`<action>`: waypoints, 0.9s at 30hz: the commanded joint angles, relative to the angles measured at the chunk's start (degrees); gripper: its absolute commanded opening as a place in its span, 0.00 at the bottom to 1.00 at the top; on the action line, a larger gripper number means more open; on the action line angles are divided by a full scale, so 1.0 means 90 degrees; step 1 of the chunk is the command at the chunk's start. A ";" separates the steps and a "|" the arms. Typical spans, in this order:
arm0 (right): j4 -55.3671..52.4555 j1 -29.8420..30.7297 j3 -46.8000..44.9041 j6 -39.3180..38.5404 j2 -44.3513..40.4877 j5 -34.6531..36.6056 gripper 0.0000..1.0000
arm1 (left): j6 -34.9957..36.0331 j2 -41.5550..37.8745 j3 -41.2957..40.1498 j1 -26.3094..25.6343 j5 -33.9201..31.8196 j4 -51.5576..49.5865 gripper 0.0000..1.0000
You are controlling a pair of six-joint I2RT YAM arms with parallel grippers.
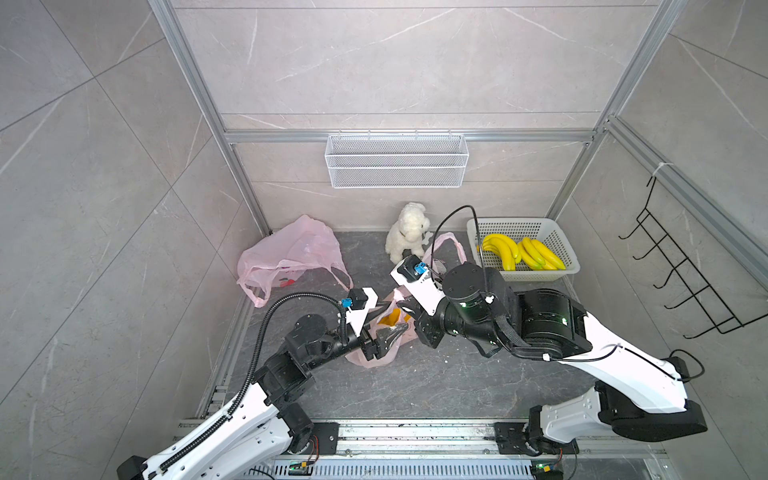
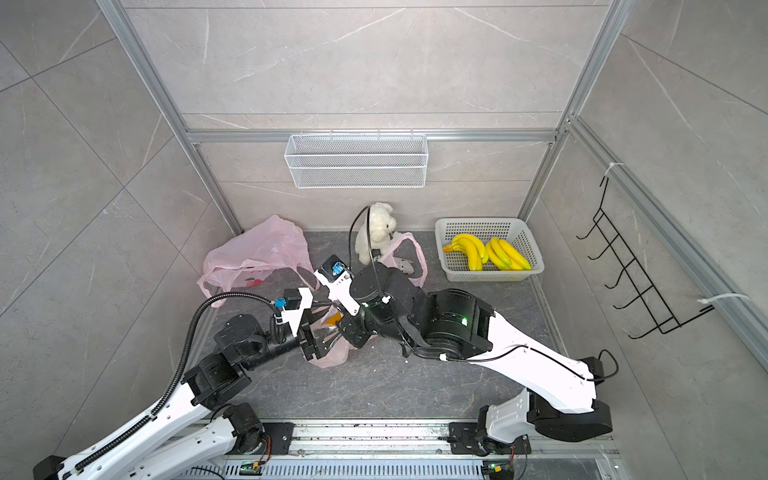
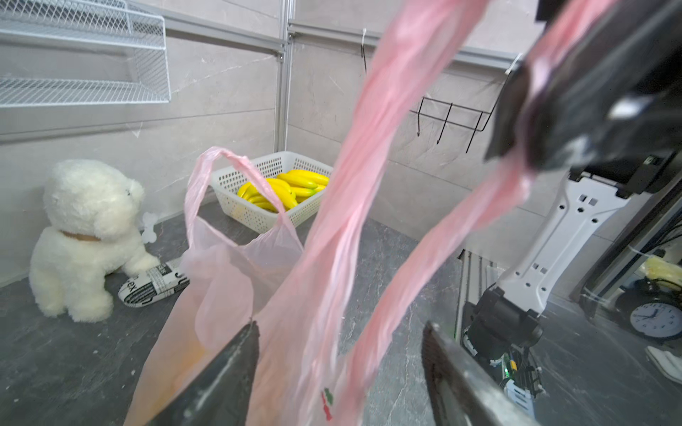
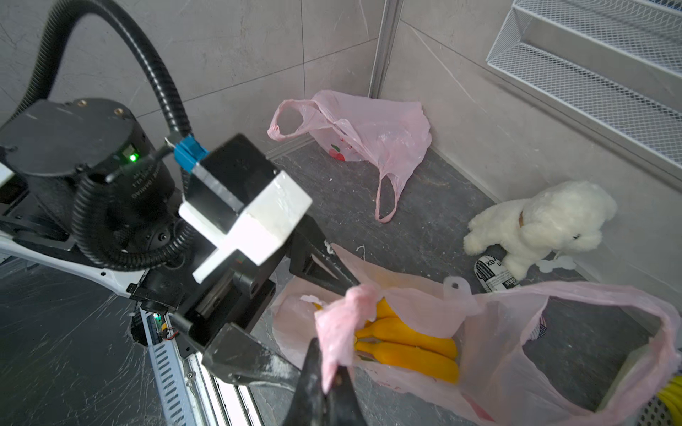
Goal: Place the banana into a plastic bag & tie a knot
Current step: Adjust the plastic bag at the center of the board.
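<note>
Jaws of the right gripper (image 4: 330, 372) are clamped tight on a handle (image 4: 343, 313) of the pink plastic bag (image 4: 417, 295). The banana (image 4: 409, 339) lies just beyond, inside the bag. The left gripper (image 3: 341, 328) gapes wide, holding nothing.

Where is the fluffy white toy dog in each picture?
In a top view: the toy dog sits against the back wall, below the wire shelf.
In a top view: same spot, with a black cable crossing in front.
Left wrist: it sits by the wall, beside a printed roll.
Right wrist: it is by the wall, beyond the pink bag.
Shared landmark: the wire shelf.
</note>
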 commanded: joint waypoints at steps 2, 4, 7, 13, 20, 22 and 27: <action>-0.0325 -0.0005 0.0218 -0.0115 0.0218 -0.0217 0.00 | 0.0519 0.0208 0.0521 -0.0068 0.0040 0.0027 0.75; -0.0268 -0.0003 0.0224 -0.0106 0.0219 -0.0308 0.00 | 0.0683 0.0402 0.0638 -0.0073 -0.0027 0.0038 0.75; -0.0215 0.0001 0.0254 -0.0086 0.0195 -0.0434 0.00 | 0.0775 0.0701 0.0728 -0.0073 0.0080 0.0140 0.73; 0.0059 -0.0001 0.0118 -0.0003 0.0055 -0.0324 0.00 | 0.0623 0.1098 0.0758 -0.0072 0.0499 0.0267 0.50; 0.0487 -0.0020 -0.0256 0.0308 -0.0055 0.0145 0.00 | 0.0293 0.1068 0.0381 -0.0066 0.0476 0.0637 0.16; 0.0569 -0.0032 -0.0352 0.0374 -0.0094 0.0284 0.00 | 0.0248 0.1068 0.0295 -0.0073 0.0342 0.0651 0.08; 0.0597 -0.0137 -0.0562 0.0446 -0.0207 0.0325 0.05 | 0.0176 0.0959 0.0154 -0.0064 -0.0074 0.0583 0.00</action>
